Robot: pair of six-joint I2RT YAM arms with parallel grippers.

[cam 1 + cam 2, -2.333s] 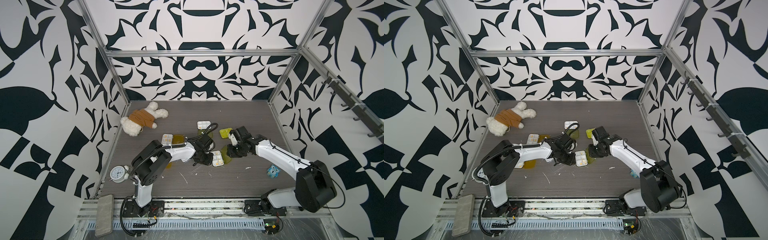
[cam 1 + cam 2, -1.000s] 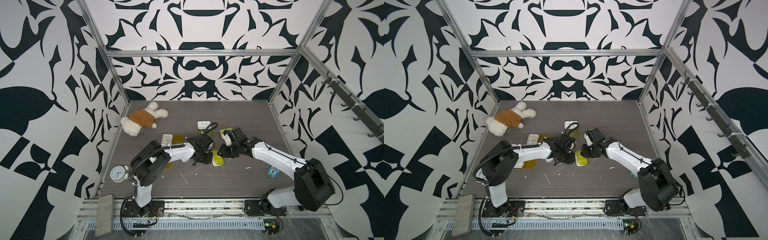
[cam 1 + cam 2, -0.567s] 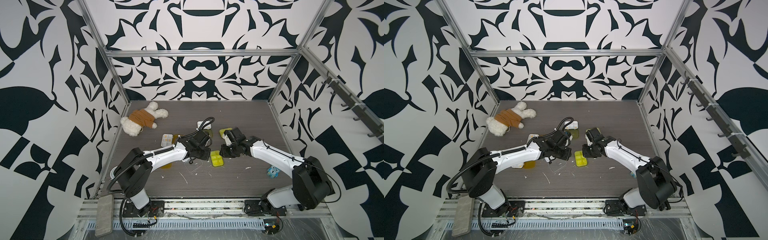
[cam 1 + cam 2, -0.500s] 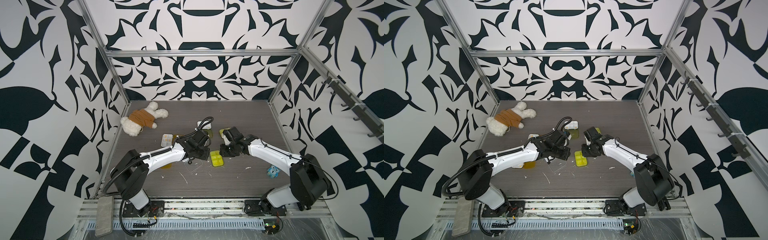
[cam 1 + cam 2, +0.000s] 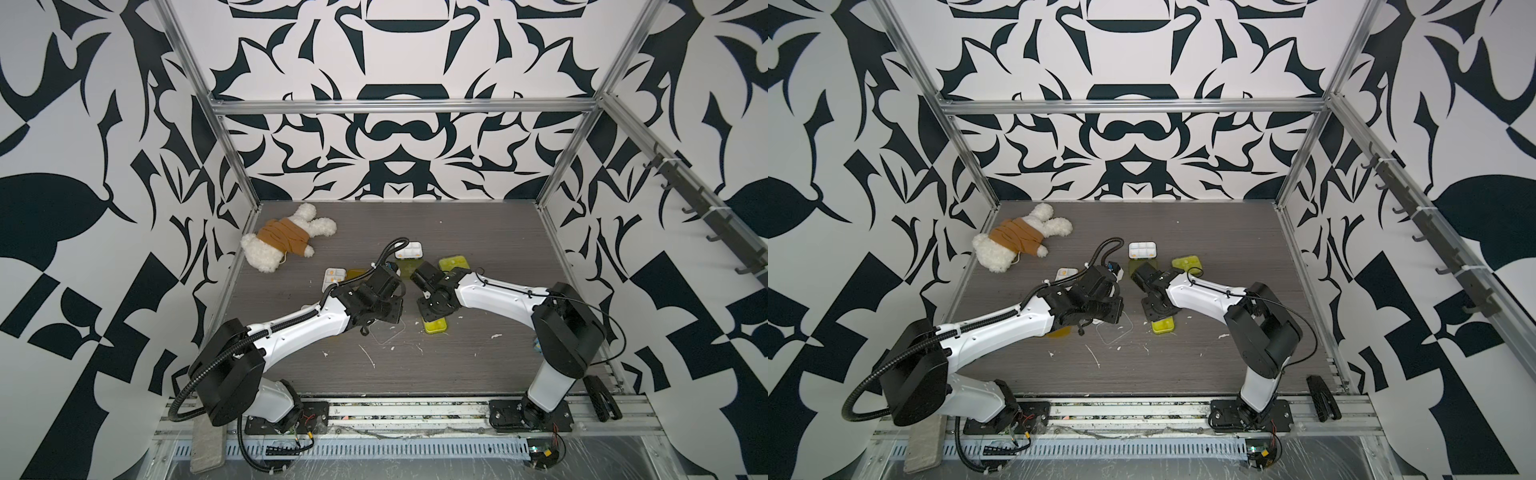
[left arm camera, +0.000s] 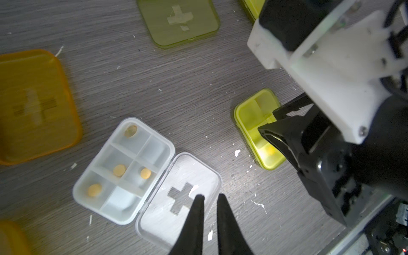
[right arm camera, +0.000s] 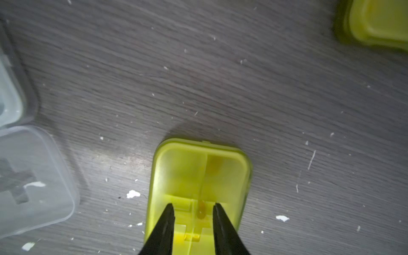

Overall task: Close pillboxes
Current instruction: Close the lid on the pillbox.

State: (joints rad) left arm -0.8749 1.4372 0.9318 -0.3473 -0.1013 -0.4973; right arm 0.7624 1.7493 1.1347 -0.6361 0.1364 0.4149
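A clear pillbox lies open: its white tray (image 6: 123, 170) holds several pills, and its clear lid (image 6: 178, 198) lies flat beside it. My left gripper (image 6: 209, 197) hovers over that lid, fingertips barely apart and nothing between them. A yellow-green pillbox (image 7: 198, 176) (image 5: 436, 326) (image 5: 1163, 325) lies with its lid down. My right gripper (image 7: 192, 207) stands open over that lid; I cannot tell whether it touches. An open amber lid (image 6: 33, 106) and an open olive lid (image 6: 178, 19) lie flat. Farther back are a white tray (image 5: 409, 250), another closed yellow-green pillbox (image 5: 454, 262) and a tray (image 5: 334, 276).
A plush toy (image 5: 286, 241) lies at the back left of the grey table (image 5: 478, 374). White crumbs are scattered over the middle. A black part (image 5: 598, 399) sits at the front right edge, and a grey pad (image 5: 208, 440) at the front left.
The yellow-green pillbox's lid has folded down over its white tray. My left gripper has risen and drawn back left to the clear pillbox. The right gripper stays over the yellow-green one.
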